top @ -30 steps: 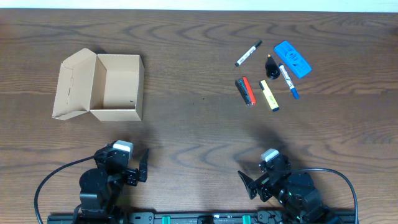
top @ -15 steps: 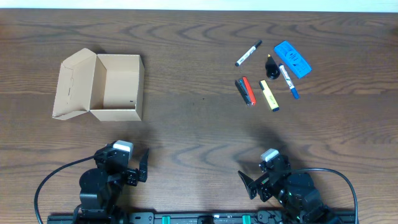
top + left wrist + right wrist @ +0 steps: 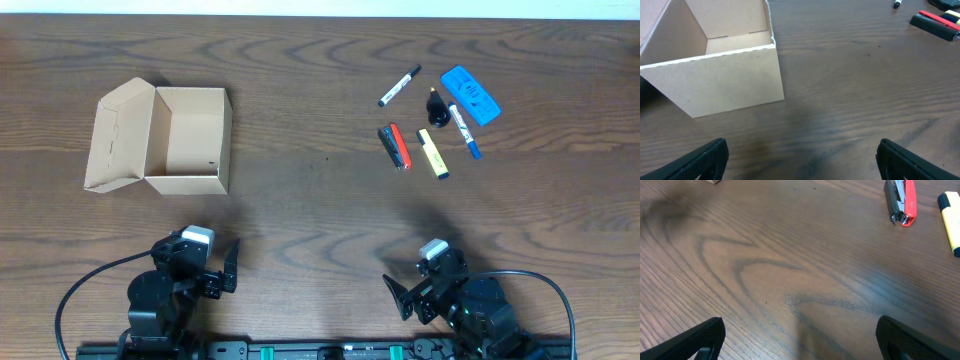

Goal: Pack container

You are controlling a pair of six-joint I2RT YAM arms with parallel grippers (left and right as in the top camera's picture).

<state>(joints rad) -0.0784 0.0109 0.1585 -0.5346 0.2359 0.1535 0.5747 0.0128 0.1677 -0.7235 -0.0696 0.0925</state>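
At the near edge of the table (image 3: 320, 210): left gripper (image 3: 800, 162), one, fingers wide apart; right gripper (image 3: 800, 340), one, fingers likewise apart. Far left: container (image 3: 186, 184), one, flap lid open. Far right, clustered: black-capped marker (image 3: 399, 86), one; blue-capped marker (image 3: 462, 130), one; yellow highlighter (image 3: 432, 153), one; red stapler (image 3: 394, 146), one; blue block (image 3: 470, 94), one; small black item (image 3: 436, 104), one, possibly a cap.

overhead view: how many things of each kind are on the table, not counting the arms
cardboard box: 1
markers: 2, the black-capped marker and the blue marker
yellow highlighter: 1
red and black stapler: 1
blue block, maybe an eraser: 1
small black object, kind unclear: 1
total: 7
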